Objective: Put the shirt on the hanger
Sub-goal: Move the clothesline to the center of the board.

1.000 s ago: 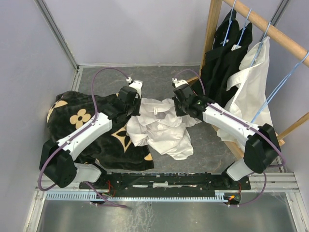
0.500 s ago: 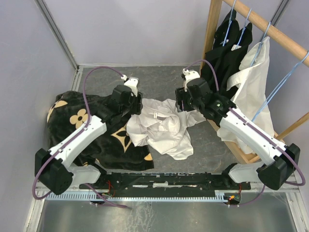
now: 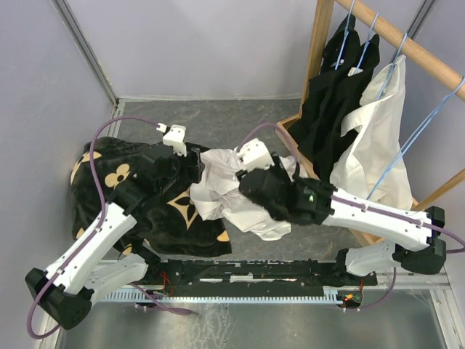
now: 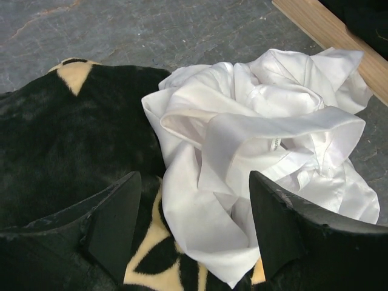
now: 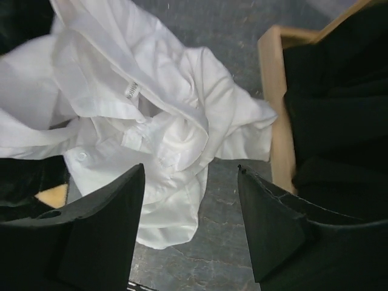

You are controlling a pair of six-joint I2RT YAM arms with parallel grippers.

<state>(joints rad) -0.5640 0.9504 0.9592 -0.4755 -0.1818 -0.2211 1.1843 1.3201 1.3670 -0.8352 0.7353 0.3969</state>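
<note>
- Barely begun, by my reading: the shirt (image 3: 218,185) lies crumpled on the desk (image 3: 240,120), not yet on the hanger (image 3: 425,123), which hangs from the wooden rack (image 3: 320,51) well apart.
- The left claw (image 4: 195,200) and right claw (image 5: 191,194) hover over the shirt, jaws apart, empty.
- Left to do: grasp, spread, thread the hanger.
- The desk is grey and mottled; a black flowered cloth (image 3: 123,182) touches the shirt; the walls are pale.

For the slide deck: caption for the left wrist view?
Open left gripper above the crumpled white shirt lying partly on the black flower-motif cloth.
</note>
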